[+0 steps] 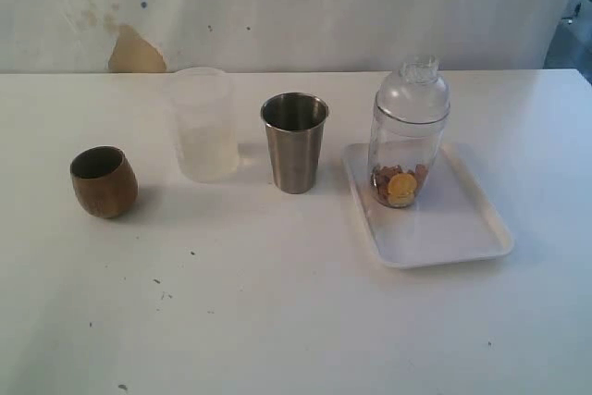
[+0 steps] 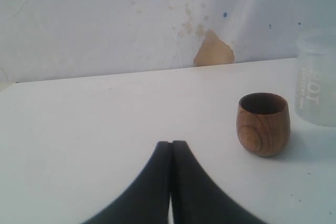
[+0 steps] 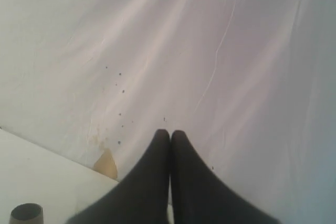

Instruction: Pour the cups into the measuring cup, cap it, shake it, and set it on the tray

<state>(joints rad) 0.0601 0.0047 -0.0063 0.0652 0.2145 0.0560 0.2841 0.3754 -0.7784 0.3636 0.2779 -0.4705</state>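
The left gripper's (image 2: 170,145) fingers are pressed together on nothing, their tips over bare table (image 2: 105,119). The wooden cup (image 2: 263,124) stands upright ahead of them and off to one side, well apart, with the frosted cup (image 2: 316,80) beyond it. The right gripper's (image 3: 170,134) fingers are also pressed together and empty, facing the wall (image 3: 157,51). Away from both pairs, the measuring cup (image 1: 405,150) stands upright on the tray (image 1: 462,228), dome lid (image 1: 414,90) on and brownish pieces at its bottom. The steel tumbler (image 1: 294,142) stands just beside the tray. Nothing seems to need holding; the task looks finished.
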